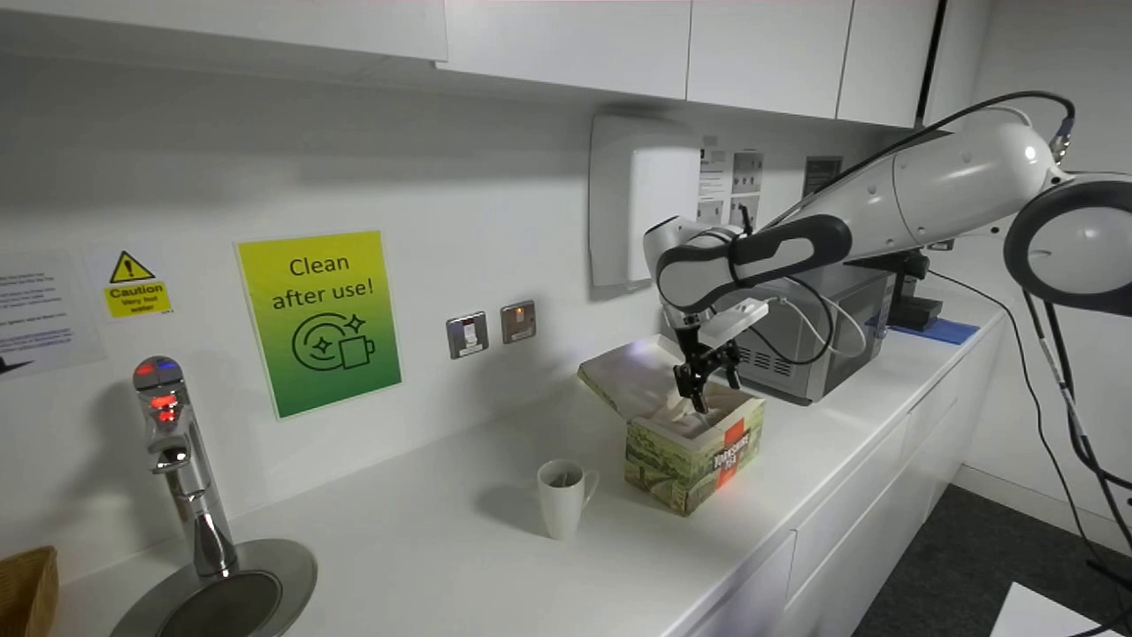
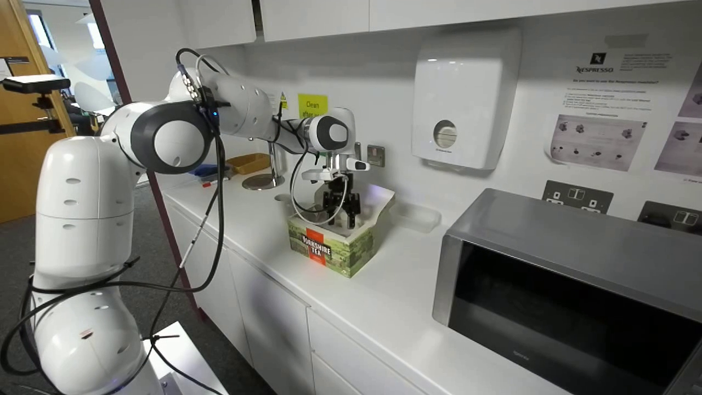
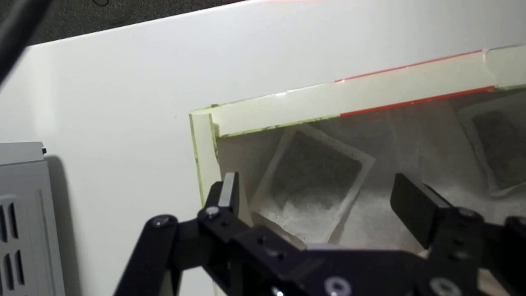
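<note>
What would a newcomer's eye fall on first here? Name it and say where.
The bulky, grey-banded white robot arm, stretched over the white countertop, strikes first in both exterior views. Its black two-fingered gripper stands open at the mouth of a red-labelled green cardboard Yorkshire Tea box. Then comes the rectangular paper sign, fading from yellow to green, on the white wall behind the countertop.

I read this as shared office kitchenette: "Clean after use!" poster [image 1: 320, 323], caution label [image 1: 138, 299] near hot-water tap [image 1: 187, 473], printed Nespresso instructions [image 2: 609, 104] and paper-towel dispenser [image 2: 466, 99] on wall [image 1: 495, 195], microwave [image 2: 565, 296] on white counter [image 2: 384, 307], cupboards [image 1: 761, 57] overhead.
</note>
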`<state>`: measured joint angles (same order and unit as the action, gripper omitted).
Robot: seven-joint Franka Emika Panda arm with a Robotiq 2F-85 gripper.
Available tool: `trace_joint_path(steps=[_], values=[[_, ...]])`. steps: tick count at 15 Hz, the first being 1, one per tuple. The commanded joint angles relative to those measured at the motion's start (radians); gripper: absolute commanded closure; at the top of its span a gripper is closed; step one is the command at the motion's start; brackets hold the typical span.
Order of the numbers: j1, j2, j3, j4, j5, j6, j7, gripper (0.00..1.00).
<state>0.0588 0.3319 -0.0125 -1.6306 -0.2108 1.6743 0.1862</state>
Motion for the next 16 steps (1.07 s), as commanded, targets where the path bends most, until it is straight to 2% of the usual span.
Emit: trace_joint_path(steps=[1, 4, 6, 9, 12, 15, 16], values=[[-0.011, -0.022, -0.001, -0.033, 0.01, 0.031, -0.017, 0.0], [-0.011, -0.015, -0.001, -0.028, 0.011, 0.03, -0.018, 0.0], [-0.012, -0.011, -0.001, -0.027, 0.012, 0.03, -0.018, 0.26], [-0.013, -0.005, -0.002, -0.025, 0.012, 0.029, -0.018, 0.47], [-0.015, 0.006, -0.003, -0.022, 0.012, 0.028, -0.017, 0.51], [-0.019, 0.015, -0.005, -0.02, 0.012, 0.026, -0.016, 0.43], [-0.019, 0.016, -0.006, -0.02, 0.011, 0.026, -0.016, 0.37]])
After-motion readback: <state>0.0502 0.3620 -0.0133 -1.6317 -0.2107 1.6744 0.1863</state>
